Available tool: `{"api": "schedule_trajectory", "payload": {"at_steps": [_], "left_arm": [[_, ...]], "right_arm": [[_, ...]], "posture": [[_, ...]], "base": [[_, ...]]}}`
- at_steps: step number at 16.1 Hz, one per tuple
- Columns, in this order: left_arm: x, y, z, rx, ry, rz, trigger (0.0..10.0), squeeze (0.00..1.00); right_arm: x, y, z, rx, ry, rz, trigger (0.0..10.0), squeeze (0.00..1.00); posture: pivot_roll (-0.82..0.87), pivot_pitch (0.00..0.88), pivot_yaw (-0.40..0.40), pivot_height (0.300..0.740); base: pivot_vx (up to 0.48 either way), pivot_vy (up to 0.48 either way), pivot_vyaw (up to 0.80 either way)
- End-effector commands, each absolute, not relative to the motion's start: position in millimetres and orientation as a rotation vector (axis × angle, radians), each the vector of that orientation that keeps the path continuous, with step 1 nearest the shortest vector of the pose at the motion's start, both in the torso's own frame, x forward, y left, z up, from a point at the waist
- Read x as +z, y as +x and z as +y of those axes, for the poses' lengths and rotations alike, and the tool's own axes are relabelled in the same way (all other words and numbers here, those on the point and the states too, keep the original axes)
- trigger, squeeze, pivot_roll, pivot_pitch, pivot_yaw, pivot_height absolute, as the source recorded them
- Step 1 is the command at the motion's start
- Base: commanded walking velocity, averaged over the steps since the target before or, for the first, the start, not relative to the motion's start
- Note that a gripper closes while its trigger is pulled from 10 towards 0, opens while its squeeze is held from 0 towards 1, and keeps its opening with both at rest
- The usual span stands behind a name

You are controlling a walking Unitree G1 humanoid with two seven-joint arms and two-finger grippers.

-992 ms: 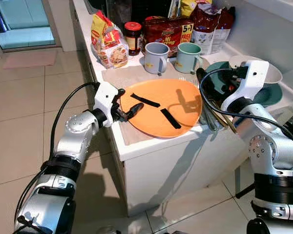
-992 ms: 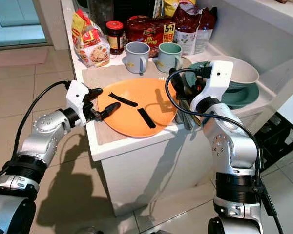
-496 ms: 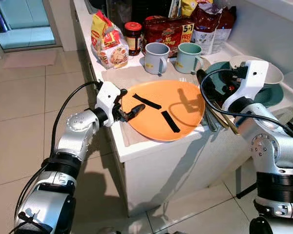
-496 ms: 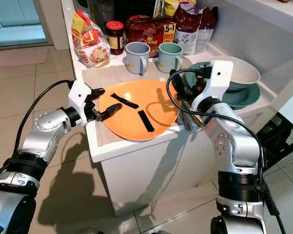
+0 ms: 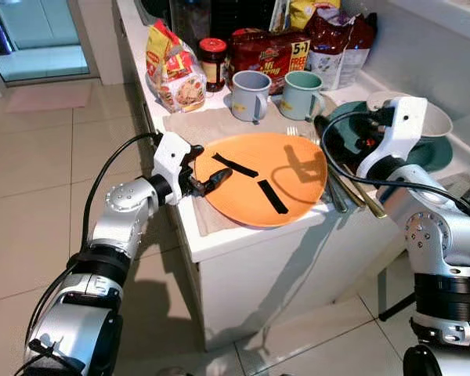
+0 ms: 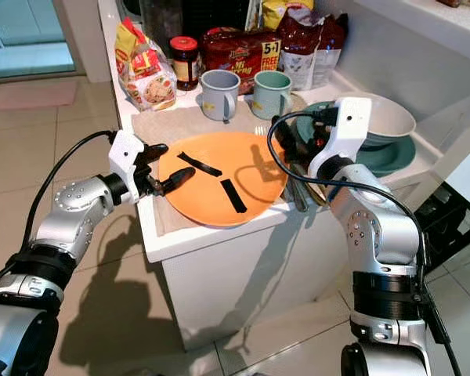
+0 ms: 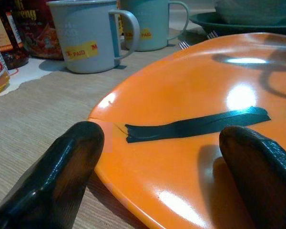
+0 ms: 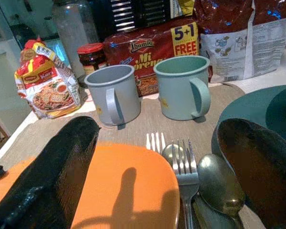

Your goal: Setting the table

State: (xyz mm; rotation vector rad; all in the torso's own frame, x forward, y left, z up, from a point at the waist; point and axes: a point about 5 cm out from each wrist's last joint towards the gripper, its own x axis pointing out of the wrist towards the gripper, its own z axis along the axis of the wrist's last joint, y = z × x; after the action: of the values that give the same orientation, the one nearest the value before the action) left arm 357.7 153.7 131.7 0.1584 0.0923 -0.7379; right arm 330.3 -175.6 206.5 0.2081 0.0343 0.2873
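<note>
Looking along your left hand [image 7: 157,176], you see spread fingers straddling the orange plate's [image 7: 190,157] rim; your right hand [image 8: 157,167], also spread, hovers over forks [image 8: 181,162] beside it.

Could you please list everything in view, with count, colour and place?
Plate: one, orange with two black tape strips, counter front, on beige mat.
Mugs: two, grey-blue and pale green, behind the plate.
Cutlery: forks and spoons, silver, right of the plate.
Bowl: one, white, on dark green plates, far right.
Jar: one, red lid, counter back.
Food packets: yellow-red bag, red noodle pack, dark bags, counter back.
Left gripper: open, straddling the plate's left rim.
Right gripper: open, above the cutlery.
</note>
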Motion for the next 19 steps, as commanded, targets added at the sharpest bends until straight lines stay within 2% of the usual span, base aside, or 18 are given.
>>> {"api": "schedule_trajectory", "payload": {"at_steps": [1, 5, 8, 15, 17, 18, 19], "left_arm": [[72.2, 333.5, 163.2, -0.750, 0.151, 0.384, 10.0, 0.00], [70.5, 337.1, 170.9, -0.665, 0.190, 0.421, 10.0, 0.00], [71.1, 338.7, 173.4, -0.659, 0.289, 0.423, 10.0, 0.00], [70.4, 339.0, 174.4, -0.663, 0.363, 0.424, 10.0, 0.00], [68.9, 337.8, 172.9, -0.677, 0.352, 0.427, 10.0, 0.00], [67.3, 336.7, 172.1, -0.685, 0.347, 0.432, 10.0, 0.00], [65.4, 335.4, 171.5, -0.693, 0.344, 0.438, 10.0, 0.00]], "right_arm": [[206.7, 334.0, -181.5, 0.258, 0.277, 0.079, 10.0, 0.00], [203.3, 335.0, -184.3, 0.241, 0.299, 0.109, 10.0, 0.00], [202.4, 335.2, -182.2, 0.247, 0.263, 0.125, 10.0, 0.00], [207.1, 336.0, -184.0, 0.220, 0.192, 0.088, 10.0, 0.00], [204.1, 336.6, -181.0, 0.239, 0.290, 0.114, 10.0, 0.00], [197.5, 336.0, -178.6, 0.250, 0.347, 0.153, 10.0, 1.00], [189.9, 335.3, -177.7, 0.249, 0.371, 0.189, 10.0, 1.00]], "posture": [[0.05, 0.003, -0.074, 0.740], [0.05, 0.011, -0.078, 0.740], [0.06, 0.018, -0.082, 0.740], [0.06, 0.020, -0.080, 0.740], [0.05, 0.022, -0.076, 0.740], [0.06, 0.022, -0.077, 0.740], [0.06, 0.022, -0.077, 0.740]], "base": [[0.000, 0.000, 0.00], [0.000, 0.000, 0.00], [0.000, 0.000, 0.00], [0.000, 0.000, 0.00], [0.000, 0.000, 0.00], [0.000, 0.000, 0.00], [0.000, 0.000, 0.00]]}}
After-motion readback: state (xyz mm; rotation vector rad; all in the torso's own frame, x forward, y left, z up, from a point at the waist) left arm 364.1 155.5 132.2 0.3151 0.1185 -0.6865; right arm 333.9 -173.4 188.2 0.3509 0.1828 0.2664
